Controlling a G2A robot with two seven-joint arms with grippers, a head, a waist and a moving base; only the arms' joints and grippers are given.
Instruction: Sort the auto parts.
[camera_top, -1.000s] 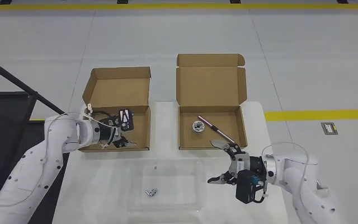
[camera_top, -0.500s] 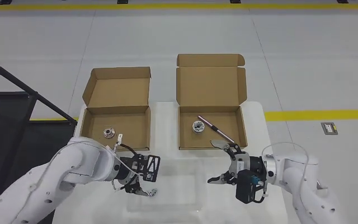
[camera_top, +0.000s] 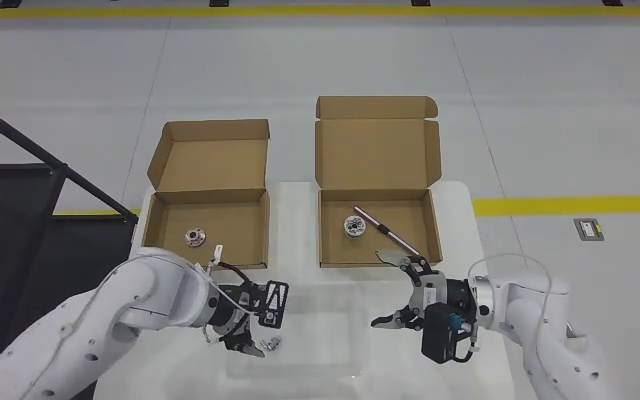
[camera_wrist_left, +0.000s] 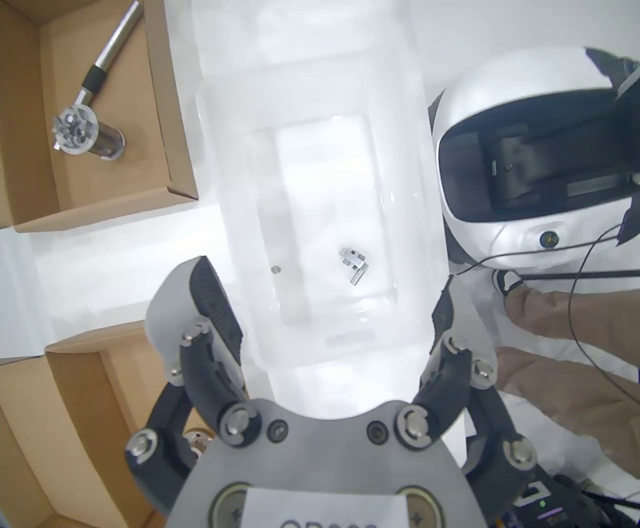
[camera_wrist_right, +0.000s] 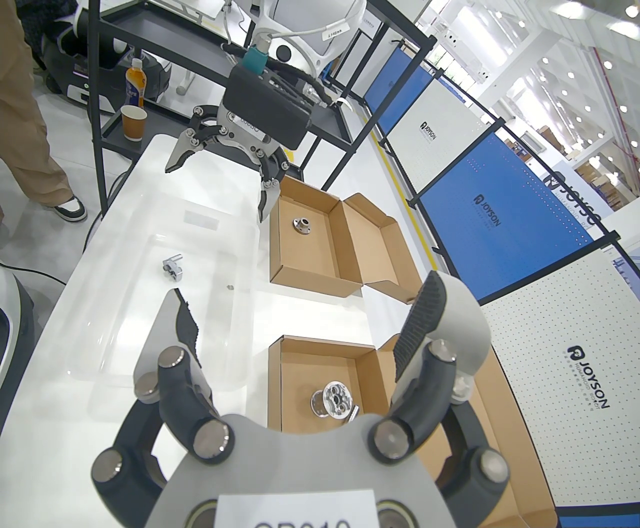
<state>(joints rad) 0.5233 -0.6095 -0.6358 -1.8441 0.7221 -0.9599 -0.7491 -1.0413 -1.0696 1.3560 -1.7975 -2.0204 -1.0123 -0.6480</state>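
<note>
From above I look down on the worktop (camera_top: 293, 225); each wrist camera peers past its own jaws, all three sharing the clear tray (camera_top: 330, 300).

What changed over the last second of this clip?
The left gripper came out of the left box, uncovering the flanged part lying there, and swung toward the robot to the clear tray. Its jaws stand open by the small metal part, holding nothing. The right gripper, jaws open, kept its place near the right box. The hub, rod and small part stayed put.
</note>
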